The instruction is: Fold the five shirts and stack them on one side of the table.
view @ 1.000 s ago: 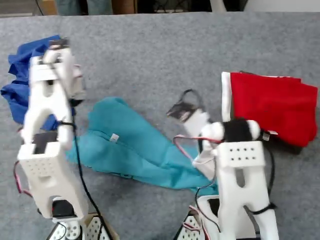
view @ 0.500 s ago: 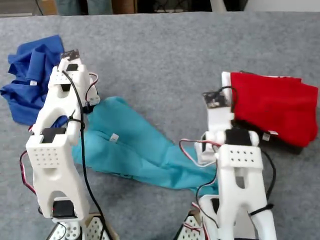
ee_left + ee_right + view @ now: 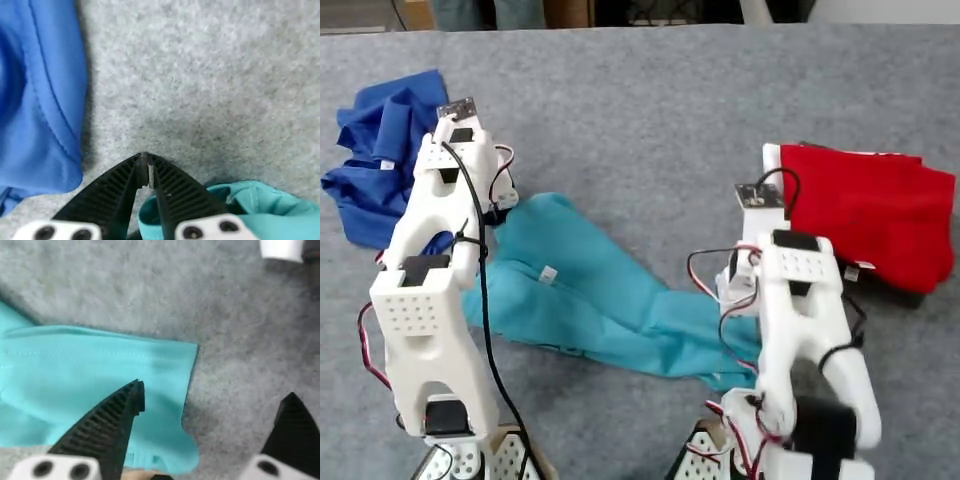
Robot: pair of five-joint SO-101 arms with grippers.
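A teal shirt (image 3: 600,300) lies crumpled and stretched across the table's middle. A blue shirt (image 3: 380,150) is bunched at the far left. At the right, a folded red shirt (image 3: 865,215) tops a stack with white and dark cloth under it. My left arm (image 3: 430,250) stands between the blue and teal shirts. Its gripper (image 3: 146,162) is shut and empty just over the bare table, blue shirt (image 3: 40,100) on one side, teal shirt (image 3: 250,207) on the other. My right gripper (image 3: 215,400) hangs open over a corner of the teal shirt (image 3: 90,370).
The grey felt table (image 3: 650,110) has free room across its far middle. My right arm (image 3: 800,310) stands close beside the red stack. A white cloth edge (image 3: 282,249) shows past the right gripper. A person's legs stand beyond the far edge.
My left arm has come down towards the gap between the blue and teal shirts. My right arm has come down over the teal shirt's near end.
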